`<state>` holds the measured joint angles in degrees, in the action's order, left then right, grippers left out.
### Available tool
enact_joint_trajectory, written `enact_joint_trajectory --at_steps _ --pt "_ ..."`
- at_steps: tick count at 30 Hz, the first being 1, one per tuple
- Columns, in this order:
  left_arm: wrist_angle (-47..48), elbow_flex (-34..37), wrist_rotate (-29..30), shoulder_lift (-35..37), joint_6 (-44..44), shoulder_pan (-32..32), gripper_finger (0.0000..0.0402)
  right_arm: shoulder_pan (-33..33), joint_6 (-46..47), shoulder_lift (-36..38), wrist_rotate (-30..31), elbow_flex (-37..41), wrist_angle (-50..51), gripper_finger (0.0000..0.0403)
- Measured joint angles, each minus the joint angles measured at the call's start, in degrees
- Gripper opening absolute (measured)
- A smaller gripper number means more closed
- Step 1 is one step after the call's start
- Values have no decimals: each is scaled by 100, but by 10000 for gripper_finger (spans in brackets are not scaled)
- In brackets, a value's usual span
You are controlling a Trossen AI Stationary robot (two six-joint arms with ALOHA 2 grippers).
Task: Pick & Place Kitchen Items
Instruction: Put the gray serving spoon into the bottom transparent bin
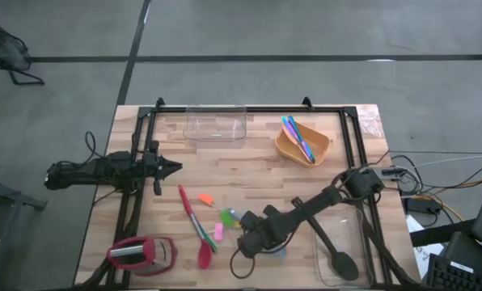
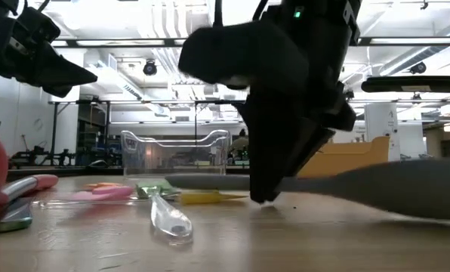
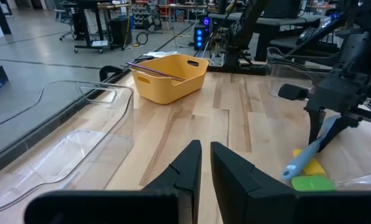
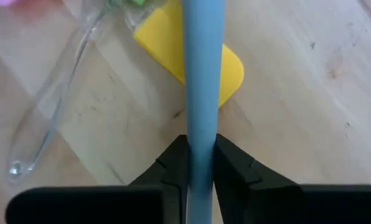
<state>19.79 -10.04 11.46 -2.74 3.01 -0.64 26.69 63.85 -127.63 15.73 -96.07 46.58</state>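
From my end the right gripper [image 4: 201, 165] is down low near the front of the desk [image 1: 249, 174], its dark fingers clenched on a smooth, straight, light blue handle [image 4: 203, 74]. That handle crosses over a flat yellow piece [image 4: 229, 65] with rounded corners, and a clear plastic spoon [image 4: 48, 118] lies just beside it on the pale wood planks.

The left gripper [image 3: 204, 165] hovers off at the left side, pointed fingers pressed almost together with nothing between them.

Further left on the desk there's a long red spatula [image 1: 194, 228], plus little pink [image 1: 218, 232], green [image 1: 226, 217] and orange [image 1: 205, 199] bits scattered near it. A matte black spoon [image 1: 331, 250] with an oval bowl sits in the clear tub [image 1: 320, 257] at the right front. The orange bowl [image 1: 289, 147] at the back holds thin blue and pink cutlery [image 1: 298, 136], and an empty-looking clear tub [image 1: 215, 126] sits left of it. A chunky red-and-silver gadget [image 1: 140, 254] is at the front left corner.
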Motion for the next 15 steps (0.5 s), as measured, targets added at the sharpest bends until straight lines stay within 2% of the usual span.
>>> enact_joint_trajectory --at_steps 8,15 --pt "11 0 0 1 0 2 44 5 -88 360 271 -1 91 60" --pt "11 -2 0 2 0 0 44 67 -394 929 649 0 124 50"
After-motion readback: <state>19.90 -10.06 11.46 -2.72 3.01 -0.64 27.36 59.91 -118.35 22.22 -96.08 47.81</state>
